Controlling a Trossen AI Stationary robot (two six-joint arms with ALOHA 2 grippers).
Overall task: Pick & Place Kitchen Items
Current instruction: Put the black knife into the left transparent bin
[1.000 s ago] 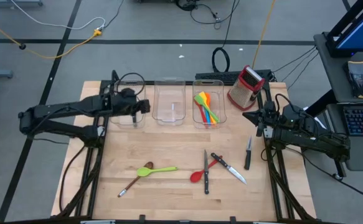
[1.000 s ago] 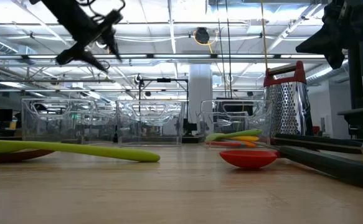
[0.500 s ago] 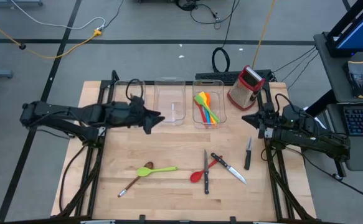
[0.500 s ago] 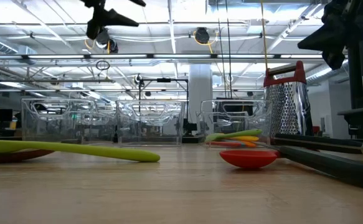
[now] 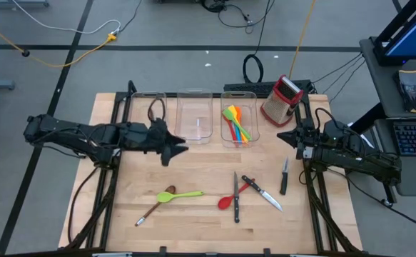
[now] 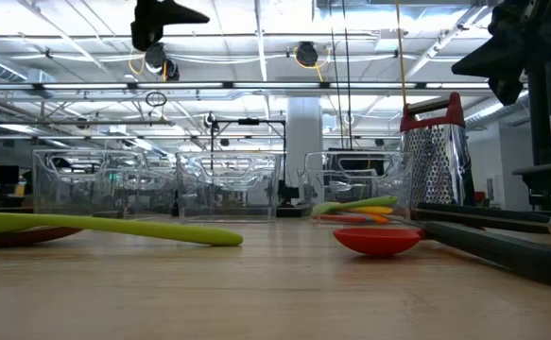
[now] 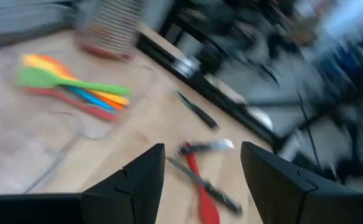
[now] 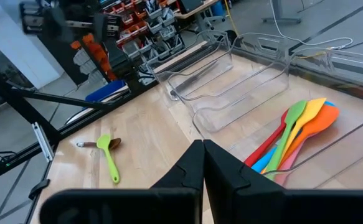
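With its fingers spread and empty, the left gripper (image 5: 175,148) hovers left of frame centre and should descend squarely over one loose utensil, likely the green spatula (image 5: 184,194) at lower centre-left or the red spoon (image 5: 226,200) beside the knives, while the right gripper (image 5: 285,135) waits clenched at centre right.
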